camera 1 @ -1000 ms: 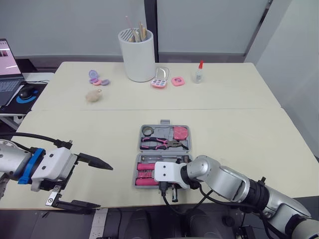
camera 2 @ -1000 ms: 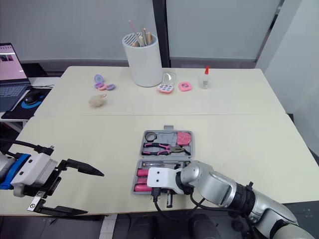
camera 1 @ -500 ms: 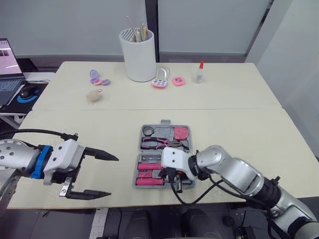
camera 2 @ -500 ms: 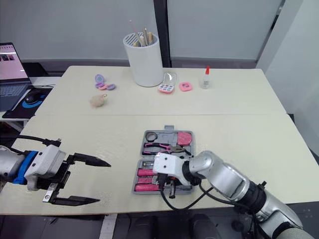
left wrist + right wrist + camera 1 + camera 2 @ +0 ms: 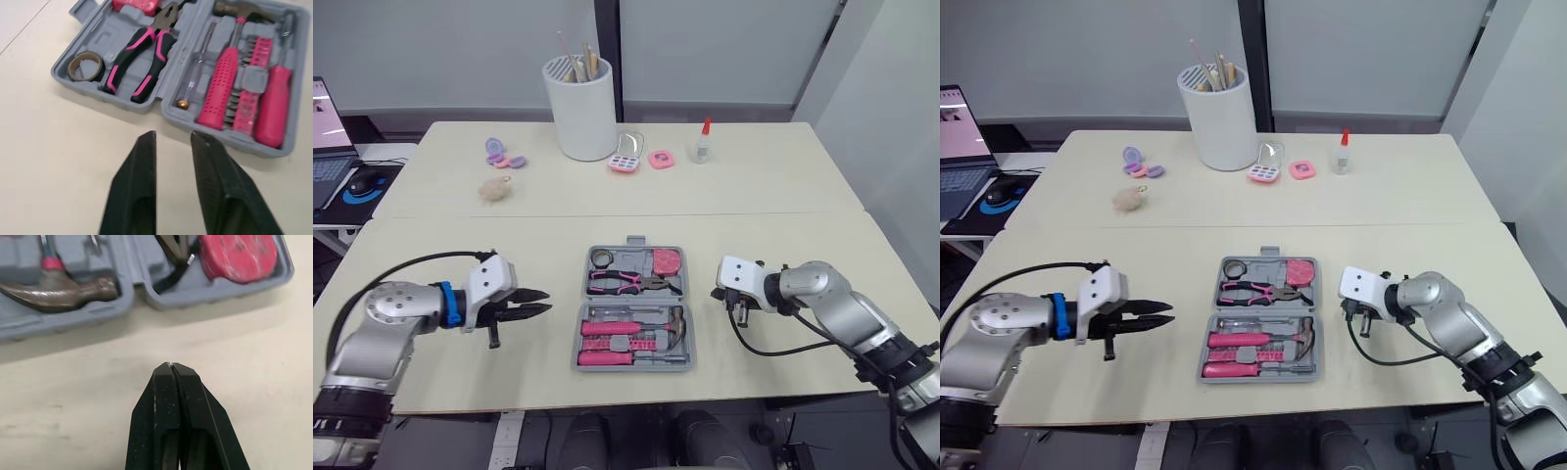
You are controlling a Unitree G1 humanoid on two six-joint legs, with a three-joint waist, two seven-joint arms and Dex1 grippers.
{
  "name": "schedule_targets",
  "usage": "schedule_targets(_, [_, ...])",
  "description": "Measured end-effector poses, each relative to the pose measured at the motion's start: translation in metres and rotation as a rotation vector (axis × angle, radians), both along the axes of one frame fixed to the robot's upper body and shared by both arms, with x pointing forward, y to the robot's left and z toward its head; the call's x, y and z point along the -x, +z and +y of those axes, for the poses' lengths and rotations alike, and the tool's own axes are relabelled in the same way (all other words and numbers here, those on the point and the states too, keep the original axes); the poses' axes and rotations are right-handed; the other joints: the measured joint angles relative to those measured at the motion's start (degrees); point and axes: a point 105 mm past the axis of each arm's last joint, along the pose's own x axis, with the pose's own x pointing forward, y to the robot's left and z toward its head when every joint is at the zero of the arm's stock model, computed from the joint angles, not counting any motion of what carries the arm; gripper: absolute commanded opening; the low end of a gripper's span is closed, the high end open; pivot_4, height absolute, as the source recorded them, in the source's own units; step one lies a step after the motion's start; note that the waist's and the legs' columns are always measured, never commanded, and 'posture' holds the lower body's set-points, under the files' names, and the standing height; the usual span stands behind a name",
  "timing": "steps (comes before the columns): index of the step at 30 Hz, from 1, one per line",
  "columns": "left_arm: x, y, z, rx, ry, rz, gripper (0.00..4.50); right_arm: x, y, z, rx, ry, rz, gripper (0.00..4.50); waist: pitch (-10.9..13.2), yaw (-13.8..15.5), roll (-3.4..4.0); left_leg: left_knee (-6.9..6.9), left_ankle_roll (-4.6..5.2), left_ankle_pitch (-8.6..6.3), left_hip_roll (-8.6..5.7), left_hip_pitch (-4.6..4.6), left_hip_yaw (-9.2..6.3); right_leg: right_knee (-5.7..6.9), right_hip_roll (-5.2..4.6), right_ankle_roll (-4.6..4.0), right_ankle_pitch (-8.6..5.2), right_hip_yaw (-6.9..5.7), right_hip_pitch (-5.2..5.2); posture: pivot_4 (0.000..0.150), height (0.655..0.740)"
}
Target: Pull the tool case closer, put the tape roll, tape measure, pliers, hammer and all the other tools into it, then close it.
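Note:
The grey tool case [image 5: 581, 328] lies open on the near table. In it are the tape roll [image 5: 603, 258], pliers [image 5: 622, 282], pink tape measure [image 5: 667, 261], hammer [image 5: 672, 320] and pink-handled screwdrivers [image 5: 607, 328]. My left gripper [image 5: 540, 301] hovers just left of the case and points at it, its fingers [image 5: 139, 166] drawn almost together with nothing between them. My right gripper [image 5: 170, 366] is shut and empty, just right of the case beside the hammer head [image 5: 63, 293] and tape measure [image 5: 238, 255].
On the far table stand a white brush holder [image 5: 582, 106], a paint palette [image 5: 626, 162], a pink compact [image 5: 661, 159], a glue bottle [image 5: 703, 144], purple trinkets [image 5: 501, 155] and a fluffy toy [image 5: 496, 188]. A laptop [image 5: 328, 147] sits on a side desk at the left.
My left gripper's fingers went from wide open to nearly closed as it moved right toward the case. My right gripper left the case's front edge for its right side.

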Motion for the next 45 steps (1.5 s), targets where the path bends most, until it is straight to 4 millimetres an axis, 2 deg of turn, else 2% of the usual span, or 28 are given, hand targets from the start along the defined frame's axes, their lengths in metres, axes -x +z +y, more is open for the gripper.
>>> schedule_targets(3, [-0.004,-0.018,-0.01,-0.011,-0.005,0.021,0.03,-0.004,-0.011,0.005,0.009,0.013,0.006,0.0,0.0,0.2,0.0,0.0,0.0,0.0,0.02,-0.03,-0.01,0.01,0.0,-0.01,0.0,-0.01,0.0,0.15,0.74])
schedule_targets(11, [-0.026,-0.032,-0.027,-0.042,0.007,-0.018,0.03,-0.009,-0.022,0.009,0.038,0.03,-0.002,0.0,0.0,0.3,0.0,0.03,0.0,0.0,-0.03,-0.05,-0.01,0.02,0.0,0.03,0.02,-0.01,0.02,0.15,0.74])
schedule_targets(14, [-0.029,-0.043,-0.038,-0.051,-0.013,-0.003,0.03,-0.009,-0.023,0.015,0.032,0.04,-0.004,0.0,0.0,0.2,-0.01,0.03,-0.01,0.0,-0.03,-0.04,-0.01,0.04,0.02,0.02,0.02,-0.01,0.03,0.15,0.74])
schedule_targets(18, [-0.032,-0.052,-0.04,-0.062,-0.002,0.008,0.03,-0.009,-0.023,0.02,0.036,0.055,-0.007,0.0,0.0,0.2,0.0,0.03,-0.01,0.0,-0.02,-0.01,-0.04,0.08,0.04,0.02,0.02,-0.03,0.04,0.15,0.74])
schedule_targets(26, [-0.035,-0.056,-0.051,-0.048,-0.008,0.003,0.03,-0.006,-0.024,0.035,0.024,0.092,0.007,0.0,0.0,0.2,-0.02,0.05,-0.01,0.01,-0.03,0.0,-0.04,0.08,0.01,0.02,0.03,-0.03,0.09,0.15,0.74])
schedule_targets(35, [-0.033,-0.055,-0.052,-0.053,-0.014,0.013,0.03,-0.002,-0.023,0.041,0.053,0.126,0.008,0.0,0.0,0.3,-0.02,0.05,-0.01,0.01,-0.04,-0.02,-0.05,0.08,0.01,0.03,0.03,-0.05,0.08,0.15,0.74])
schedule_targets(45, [-0.016,-0.057,-0.048,-0.083,-0.019,0.032,0.03,0.015,-0.026,0.047,0.025,0.11,0.052,0.0,0.0,0.1,-0.01,0.03,-0.01,0.0,0.01,0.01,-0.05,0.09,0.02,0.02,0.02,-0.03,0.07,0.15,0.74])
